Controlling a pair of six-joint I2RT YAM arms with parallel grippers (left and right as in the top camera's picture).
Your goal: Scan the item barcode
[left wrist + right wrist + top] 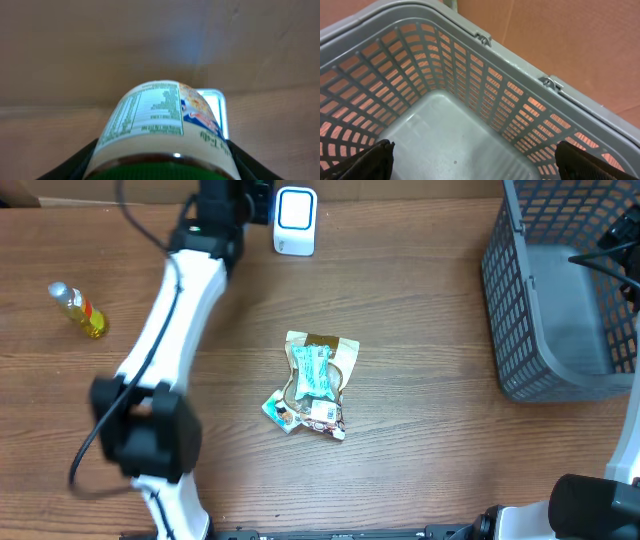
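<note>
My left gripper is shut on a cream-coloured jar with a green lid and a printed nutrition label facing up. The black fingers press on both of its sides. Just beyond the jar stands the white scanner, its lit window partly hidden behind the jar. In the overhead view the left gripper is at the table's far edge, right beside the scanner; the jar itself is hidden there. My right gripper hangs open over the grey basket floor, nothing between its fingers.
The grey plastic basket stands at the right edge of the table. A small pile of snack packets lies mid-table. A small bottle of yellow liquid lies at the far left.
</note>
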